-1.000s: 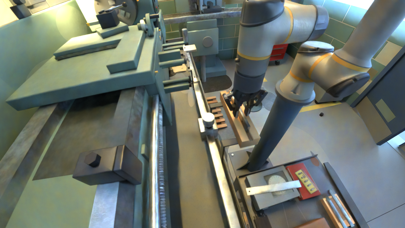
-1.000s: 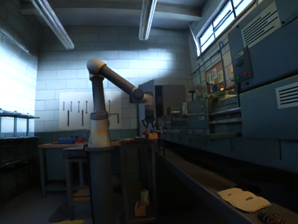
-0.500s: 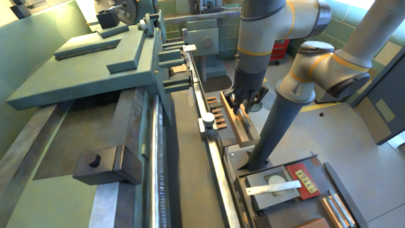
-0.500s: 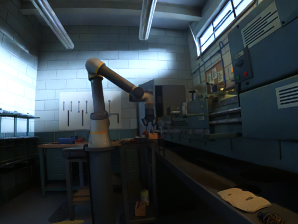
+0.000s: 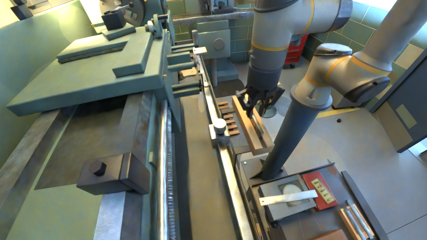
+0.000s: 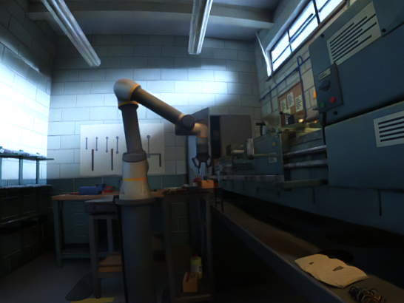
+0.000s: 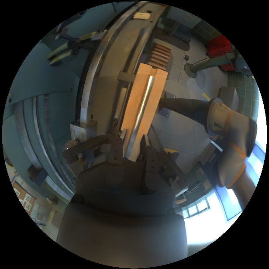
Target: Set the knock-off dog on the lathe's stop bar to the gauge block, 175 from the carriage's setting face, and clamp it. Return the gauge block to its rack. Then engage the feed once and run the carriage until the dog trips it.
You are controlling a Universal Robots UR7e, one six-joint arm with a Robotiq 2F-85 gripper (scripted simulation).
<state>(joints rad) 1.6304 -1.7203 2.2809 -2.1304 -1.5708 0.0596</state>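
Note:
My gripper [image 5: 255,111] [image 7: 134,148] hangs over the wooden rack [image 5: 252,125] [image 7: 143,100] beside the lathe. The steel gauge block [image 5: 257,124] [image 7: 140,110] lies along the rack's groove, its near end between my fingers. The knock-off dog [image 5: 219,131] [image 7: 81,128], with a round knob on top, sits on the stop bar [image 5: 209,98] left of the rack. The carriage [image 5: 98,62] stands farther back along the bed. My gripper is part-way open, astride the block's end, and grips nothing.
The arm's pedestal [image 5: 286,131] rises just right of the rack. A slotted wooden holder [image 5: 228,118] lies between rack and stop bar. A tray with a steel rule [image 5: 288,197] and a red case [image 5: 320,190] sits nearer.

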